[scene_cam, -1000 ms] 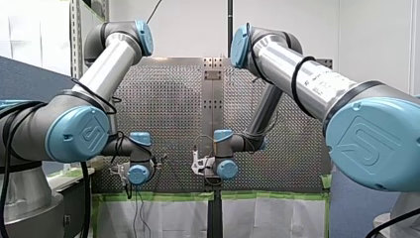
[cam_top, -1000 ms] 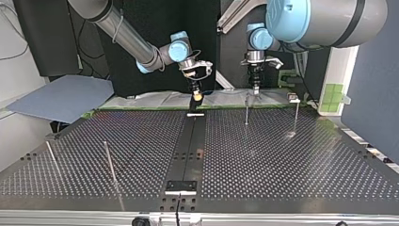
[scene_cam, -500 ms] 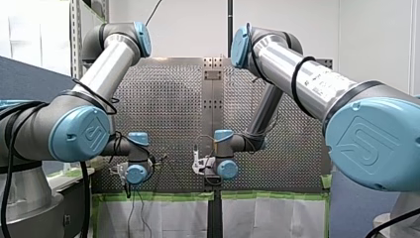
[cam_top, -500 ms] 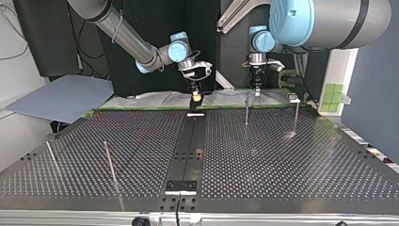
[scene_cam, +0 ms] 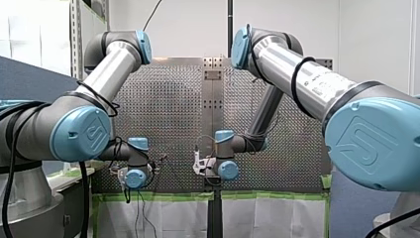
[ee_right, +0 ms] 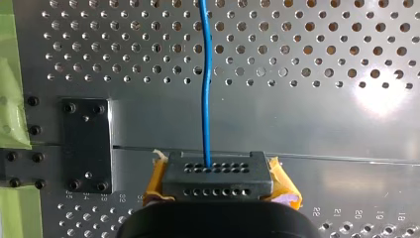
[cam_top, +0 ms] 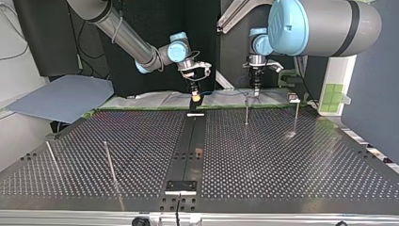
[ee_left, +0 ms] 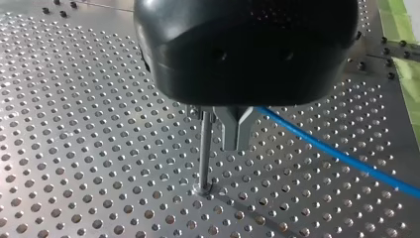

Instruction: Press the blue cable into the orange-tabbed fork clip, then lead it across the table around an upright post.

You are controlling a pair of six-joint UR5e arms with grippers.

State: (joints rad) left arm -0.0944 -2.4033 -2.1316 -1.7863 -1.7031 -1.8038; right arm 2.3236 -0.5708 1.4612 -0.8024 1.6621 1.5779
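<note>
In the left wrist view my left gripper [ee_left: 234, 141], black with metal fingers, is shut on the blue cable [ee_left: 337, 156], which trails away to one side just above the perforated plate. An upright post [ee_left: 204, 148] stands right beside its fingers. In the right wrist view my right gripper [ee_right: 218, 174], with yellow pads, is shut on the same blue cable [ee_right: 206, 74], which runs straight ahead of it. In the top view my right gripper [cam_top: 195, 96] hangs over the table's far edge at the middle. My left gripper [cam_top: 255, 90] is behind a post [cam_top: 246, 110]. I cannot make out the fork clip.
A black screwed plate [ee_right: 84, 144] lies beside my right gripper on the centre strip. A second post [cam_top: 296, 115] stands at the top view's right, and two leaning rods [cam_top: 109, 162] at its left. Green tape [ee_right: 10, 74] lines the table's edge.
In the front view my left arm's wrist has sunk a little and shifted left. In the top view its gripper has edged right. My right arm has hardly moved.
</note>
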